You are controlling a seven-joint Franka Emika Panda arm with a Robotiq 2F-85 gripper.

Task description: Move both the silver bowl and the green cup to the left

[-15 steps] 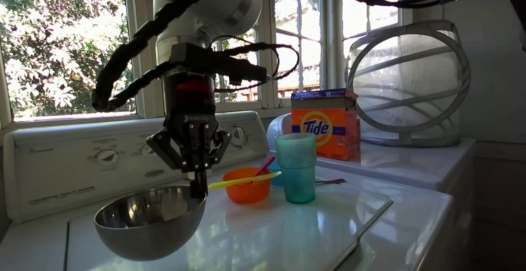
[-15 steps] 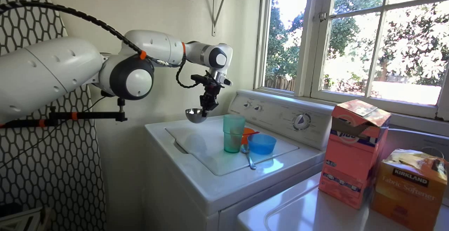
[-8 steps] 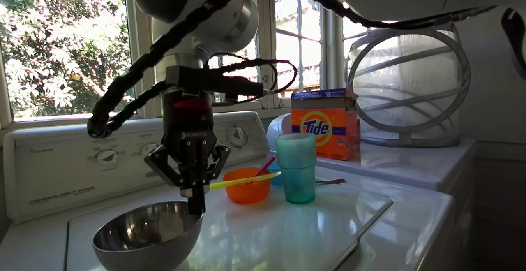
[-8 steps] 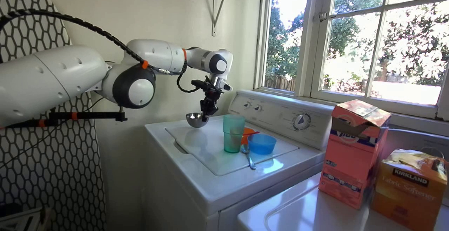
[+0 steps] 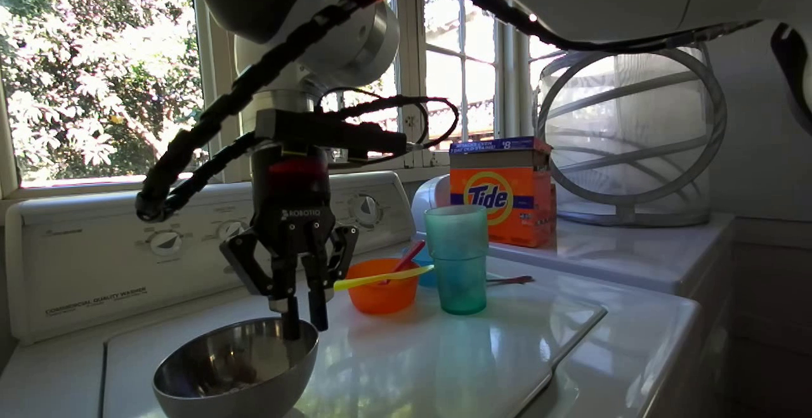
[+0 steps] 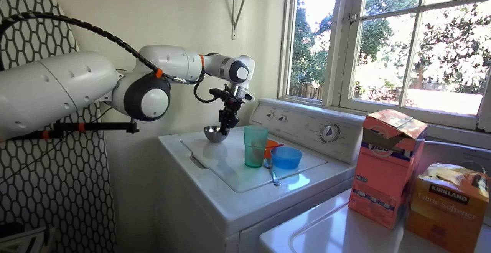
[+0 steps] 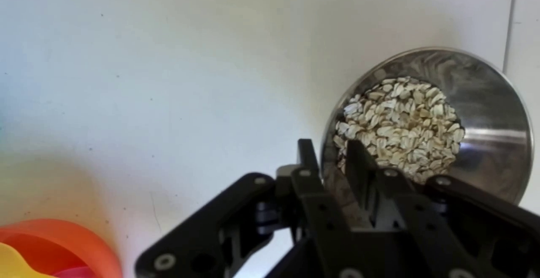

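Straddling the silver bowl's point(image 5: 273, 399) rim, "ROBOTIQ" fingers point(image 5: 318, 310) hang.

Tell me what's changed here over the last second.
The gripper has lowered the silver bowl, which now appears to rest on the washer lid, and let go: the jaws, pinched on the rim before, have parted to either side of it. The green cup, orange bowl and blue bowl stayed put.

Silver bowl point(image 5: 257, 399), upright green cup point(image 5: 458, 266), apart
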